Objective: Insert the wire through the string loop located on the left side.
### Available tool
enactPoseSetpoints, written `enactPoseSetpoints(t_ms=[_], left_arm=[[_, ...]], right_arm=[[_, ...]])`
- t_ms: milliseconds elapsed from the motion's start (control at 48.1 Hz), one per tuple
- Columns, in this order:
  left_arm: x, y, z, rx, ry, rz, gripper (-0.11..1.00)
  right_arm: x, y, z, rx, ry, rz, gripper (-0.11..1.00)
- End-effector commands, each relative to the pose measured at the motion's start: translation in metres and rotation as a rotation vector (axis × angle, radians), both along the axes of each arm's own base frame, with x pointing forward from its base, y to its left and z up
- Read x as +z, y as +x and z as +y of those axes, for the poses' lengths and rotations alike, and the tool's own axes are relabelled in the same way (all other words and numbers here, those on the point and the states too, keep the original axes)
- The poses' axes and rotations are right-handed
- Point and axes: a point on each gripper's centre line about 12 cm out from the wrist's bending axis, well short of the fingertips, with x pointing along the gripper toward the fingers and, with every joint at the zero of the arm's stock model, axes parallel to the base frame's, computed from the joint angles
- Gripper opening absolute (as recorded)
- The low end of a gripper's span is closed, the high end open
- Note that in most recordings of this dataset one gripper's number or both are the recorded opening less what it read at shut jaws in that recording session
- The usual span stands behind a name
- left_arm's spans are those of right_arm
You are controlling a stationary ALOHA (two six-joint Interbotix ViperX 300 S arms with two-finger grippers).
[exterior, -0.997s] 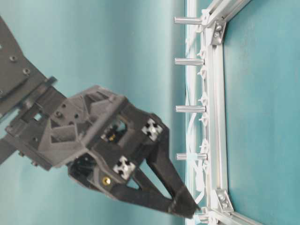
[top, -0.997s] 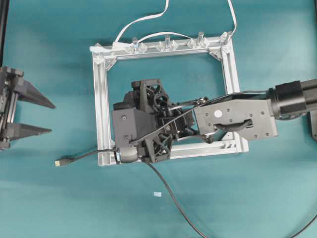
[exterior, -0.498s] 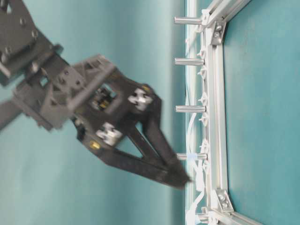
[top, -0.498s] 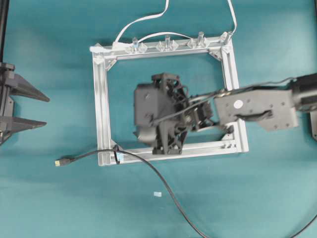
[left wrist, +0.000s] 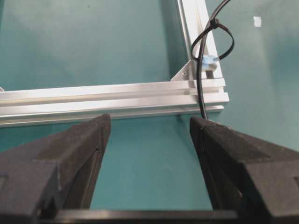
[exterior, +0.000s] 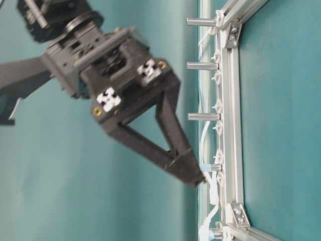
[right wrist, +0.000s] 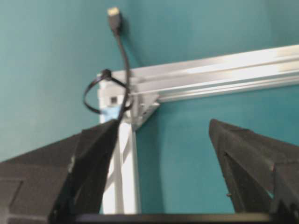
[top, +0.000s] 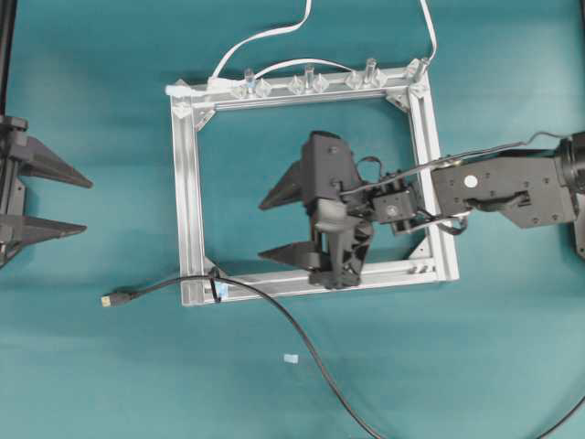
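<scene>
Right now my right gripper (top: 272,225), black with long pointed fingers, hangs above the inside of the rectangular silver aluminium frame (top: 189,192), its fingers spread wide with nothing between them and their tips pointing toward the frame's left rail. My left gripper (top: 80,201) sits well apart at the far left edge of the overhead view, likewise spread and empty, aimed at the frame from outside.

Beyond my right fingertips, at the frame's lower-left corner, sits the tiny dark string loop (right wrist: 96,91) with its small light-blue piece. The long thin black wire (top: 302,343) passes through that loop: it comes up from the lower right of the teal table (top: 110,384), crosses the corner, and runs on leftward, so its small plug with the metallic tip (top: 108,299) lies on the table just outside the frame. A white flat cable (top: 260,38) trails from the frame's far rail.
</scene>
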Motion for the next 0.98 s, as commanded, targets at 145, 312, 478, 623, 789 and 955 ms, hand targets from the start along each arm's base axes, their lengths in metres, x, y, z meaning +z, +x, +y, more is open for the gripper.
enactPoseSetpoints(t_ms=[145,312,478,623,789,955], left_arm=[[0.003,0.002,0.0,0.002,0.001,-0.012,0.71],[0.007,0.002,0.0,-0.001,-0.003,-0.056,0.71],[0.008,-0.002,0.0,-0.005,-0.01,-0.114,0.71],[0.009,-0.007,0.0,-0.006,-0.016,-0.177,0.71],[0.012,-0.008,0.0,-0.009,-0.018,-0.213,0.71],[0.013,-0.006,0.0,-0.011,-0.016,-0.224,0.71]], right_arm=[[0.012,-0.01,-0.005,0.024,0.041,-0.128,0.82],[0.012,-0.012,-0.013,0.025,0.04,-0.161,0.82],[0.012,-0.012,-0.017,0.024,0.017,-0.17,0.82],[0.012,-0.012,-0.023,0.025,-0.019,-0.174,0.82],[0.015,-0.012,-0.026,0.037,-0.074,-0.187,0.82],[0.022,-0.016,-0.029,0.034,-0.091,-0.205,0.82]])
